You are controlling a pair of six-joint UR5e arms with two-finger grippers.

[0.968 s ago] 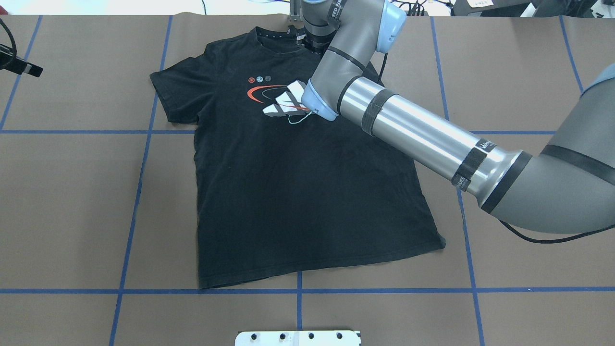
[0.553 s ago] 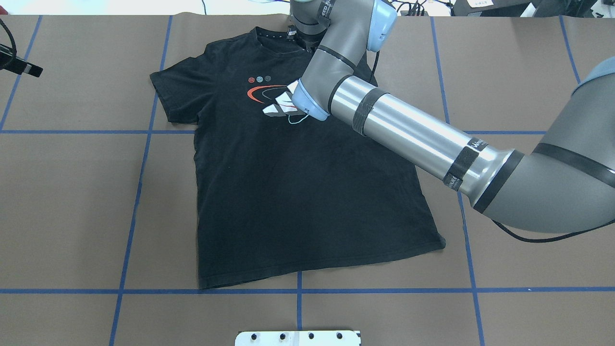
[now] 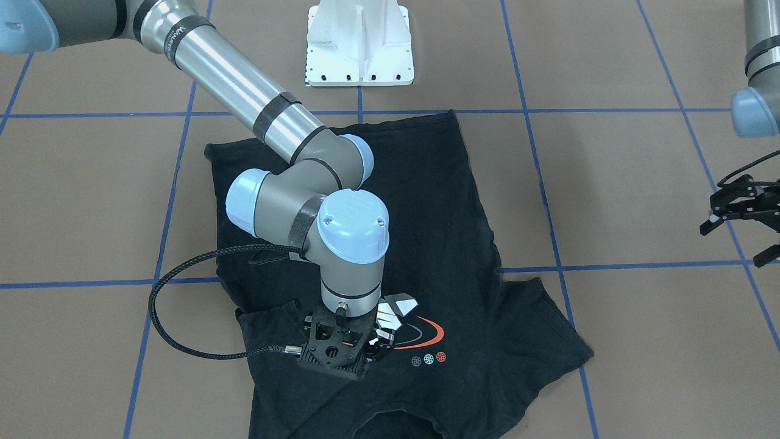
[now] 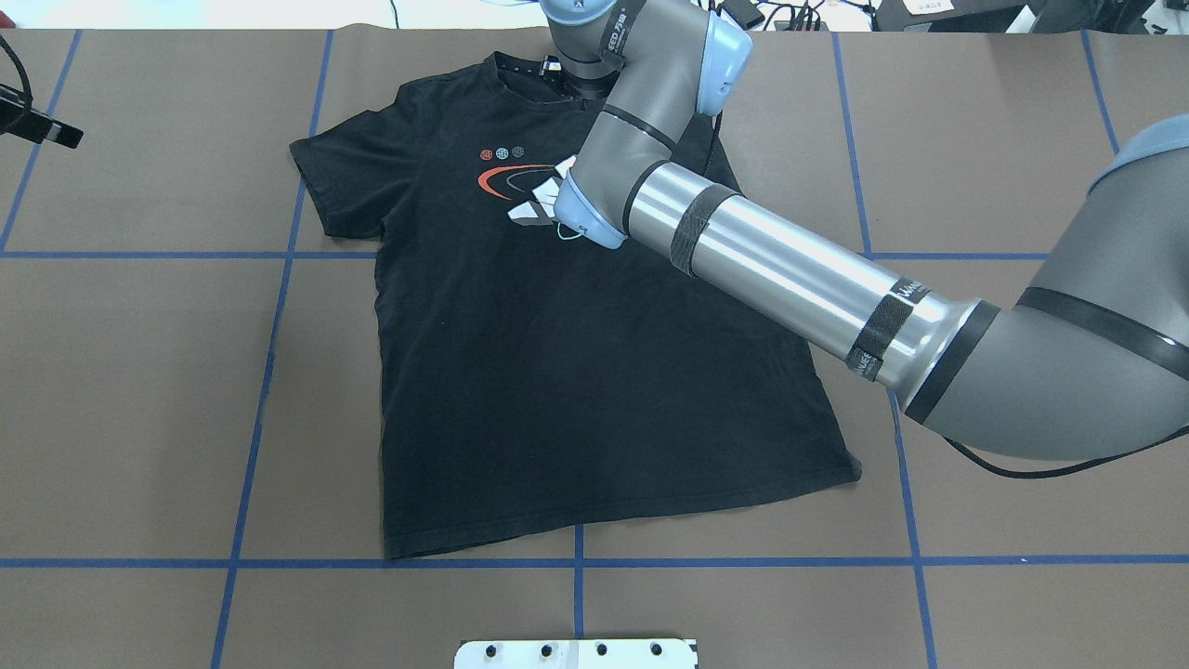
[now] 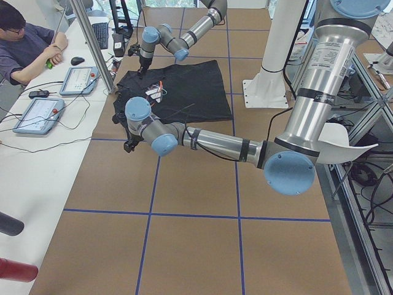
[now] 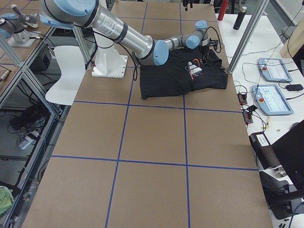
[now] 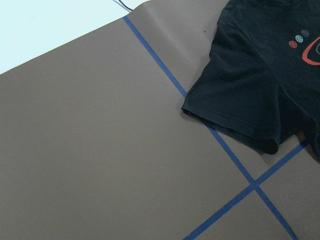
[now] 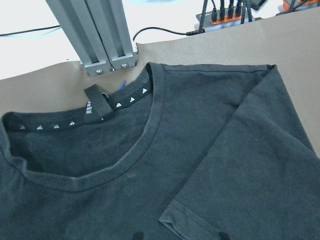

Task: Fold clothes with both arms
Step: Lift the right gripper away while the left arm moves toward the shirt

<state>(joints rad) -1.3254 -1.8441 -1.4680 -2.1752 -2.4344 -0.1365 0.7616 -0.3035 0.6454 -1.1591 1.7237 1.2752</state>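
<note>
Nearest the robot: white base plate (image 4: 576, 653) at the edge of the table (image 4: 139, 390), brown top w/ blue tape grid (image 4: 743, 561). Just past it the black T-shirt (image 4: 557, 390) lies flat, print side up, hem toward the robot, collar (image 8: 150, 125) at the far side, skewed a bit vs. the grid. R arm (image 4: 780, 265) reaches across the shirt from the right, wrist joints over the chest graphic (image 4: 520, 190), hiding part of it. R gripper (image 3: 334, 356) points down, low over the shoulder area beside the collar. Wrist cam shows its fingertips (image 8: 222, 234) set apart, not clamped on anything. Below them is the hem of the sleeve (image 8: 240, 170), which is folded in over the chest. Touching cloth or not: can't tell. L gripper (image 3: 731, 242) is well off the shirt's other side, over bare table, fingers spread, holding nothing. The other sleeve (image 7: 240, 100) lies flat on the table. Far edge: alu posts (image 8: 100, 35).
</note>
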